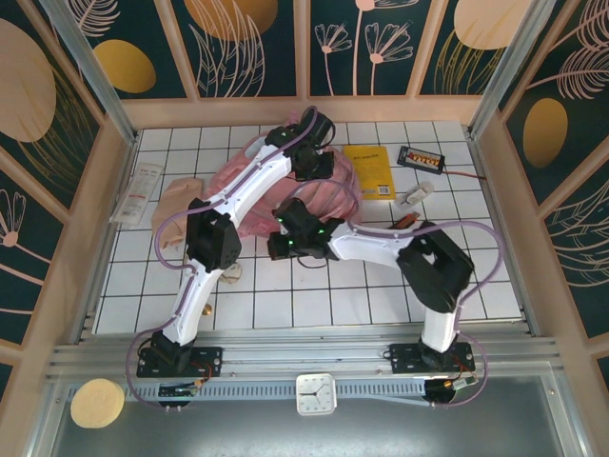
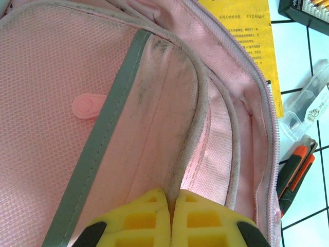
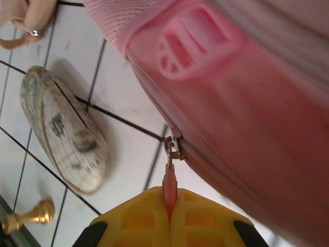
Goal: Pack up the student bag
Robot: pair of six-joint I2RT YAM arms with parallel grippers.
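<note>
So the student bag (image 1: pixel 338 195) is sitting in the middle of the tiled table (image 1: pixel 381 286), toward the far side, with both arms bent over it and covering a good chunk of it from above

Left gripper (image 2: pixel 170 208) is up at the far end of the bag, pointing down at the bag's outer front. Its yellow fingers are pressed together, and the grey-piped edge of a pink panel runs right down into the seam between them, so it looks pinched there. You can see mesh fabric and a small pink snap tab on the outside, with the zipper teeth curving along the right-hand rim

Right gripper (image 3: pixel 169 206) is at the bag's near edge, low over the tiles. Jaws closed tight on the pink zipper pull (image 3: pixel 169 185) – the little metal slider sits just above the fingertips, against the bag's seam

Other stuff around:
- yellow book (image 1: pixel 369 171) just right of the bag, partly tucked under its edge
- black box (image 1: pixel 423 158) further right
- orange-and-black utility knife (image 2: pixel 295 170) and a clear plastic piece (image 2: pixel 308 103) beside the bag's right side
- pale round thing with grid lines (image 3: pixel 64 136) on the tiles near the right gripper – can't tell what it is
- tan pouch (image 1: pixel 181 202) and a plastic sleeve (image 1: pixel 136 193) off to the left
- white clock (image 1: pixel 316 393) on the rail between the arm bases
</note>
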